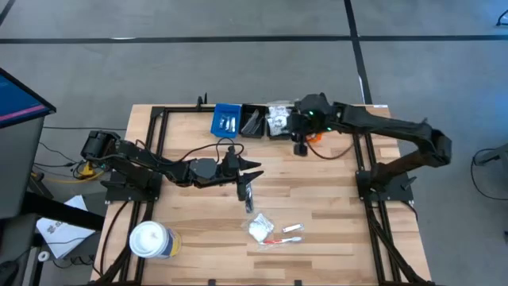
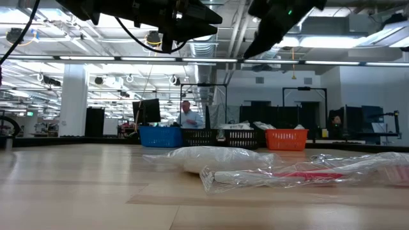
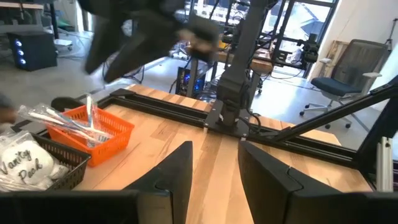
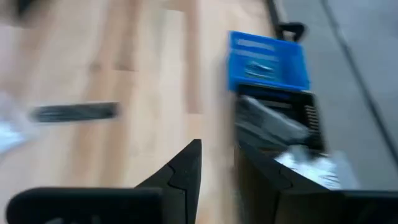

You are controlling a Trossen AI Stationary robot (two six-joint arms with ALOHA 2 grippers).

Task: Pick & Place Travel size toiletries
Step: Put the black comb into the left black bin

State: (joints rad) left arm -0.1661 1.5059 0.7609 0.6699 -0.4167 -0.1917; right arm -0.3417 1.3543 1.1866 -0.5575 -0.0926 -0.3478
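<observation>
Travel toiletries lie near the table's near edge: white sachets (image 1: 260, 229) (image 2: 208, 158) and a red-and-white toothbrush in clear wrap (image 1: 287, 233) (image 2: 287, 175). A thin black comb (image 1: 248, 196) (image 4: 75, 112) lies flat at mid-table. My left gripper (image 1: 255, 171) (image 3: 214, 180) hovers open just beyond the comb, with nothing between its fingers. My right gripper (image 1: 300, 141) (image 4: 217, 168) is open and empty above the orange bin (image 3: 93, 127) at the far edge. In the low view both grippers show only partly at the top.
A row of small bins stands at the far edge: blue (image 1: 226, 119) (image 4: 267, 62), black (image 1: 254, 121), another black one holding white sachets (image 1: 278, 119) (image 3: 31, 165), then orange (image 2: 285, 138). A large white tub (image 1: 151, 240) stands at the near left corner. A person shows in the room beyond.
</observation>
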